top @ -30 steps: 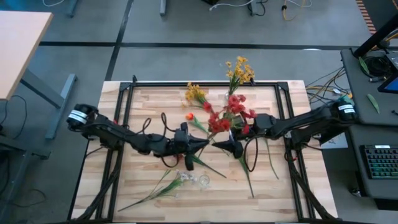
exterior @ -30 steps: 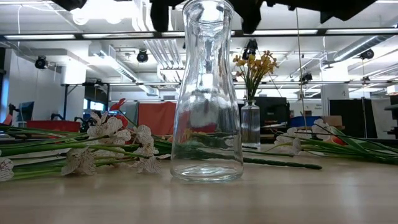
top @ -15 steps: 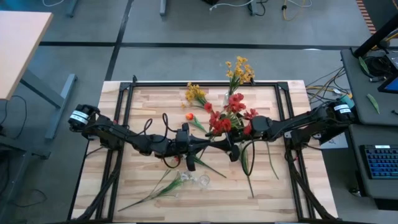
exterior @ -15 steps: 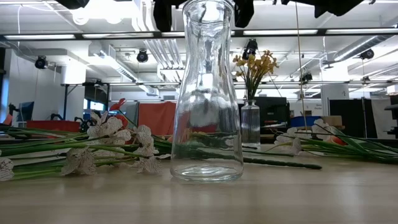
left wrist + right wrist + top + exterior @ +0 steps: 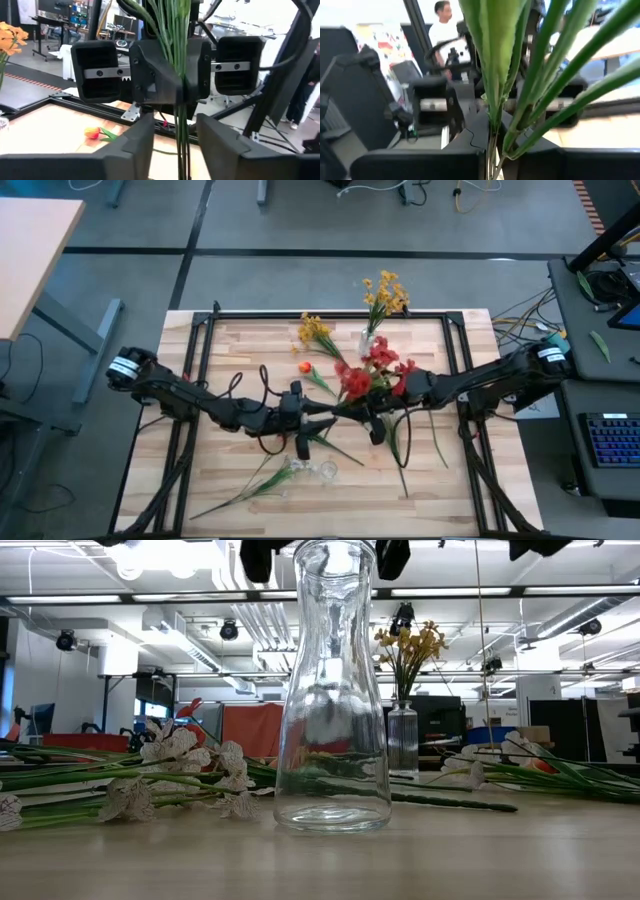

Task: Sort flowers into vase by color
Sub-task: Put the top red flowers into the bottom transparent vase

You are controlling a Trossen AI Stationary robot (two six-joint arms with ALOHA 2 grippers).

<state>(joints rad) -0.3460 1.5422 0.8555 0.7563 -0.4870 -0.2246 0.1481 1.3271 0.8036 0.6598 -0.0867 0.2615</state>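
Red flowers [image 5: 366, 370] are held above mid-bench, stems pinched in the right gripper [image 5: 372, 423], whose fingers press on the green stems. Left gripper [image 5: 326, 421] faces it, fingers spread either side of the same stems, now opening to let them go. Step in hand looks like a hand-over. Next: left draws away, right keeps the stems, then the empty glass vase [image 5: 333, 690].

The left claw [image 5: 175, 145] shows its two dark fingers [image 5: 127, 150] spread apart, with thin green stems [image 5: 181, 120] running between them. Straight ahead, the right claw [image 5: 170, 75] is clamped on that same bunch of stems. An orange blossom [image 5: 92, 132] lies on the wooden desk [image 5: 40, 130], beside a black frame rail [image 5: 85, 106]. More orange flowers [image 5: 11, 36] show at the edge.
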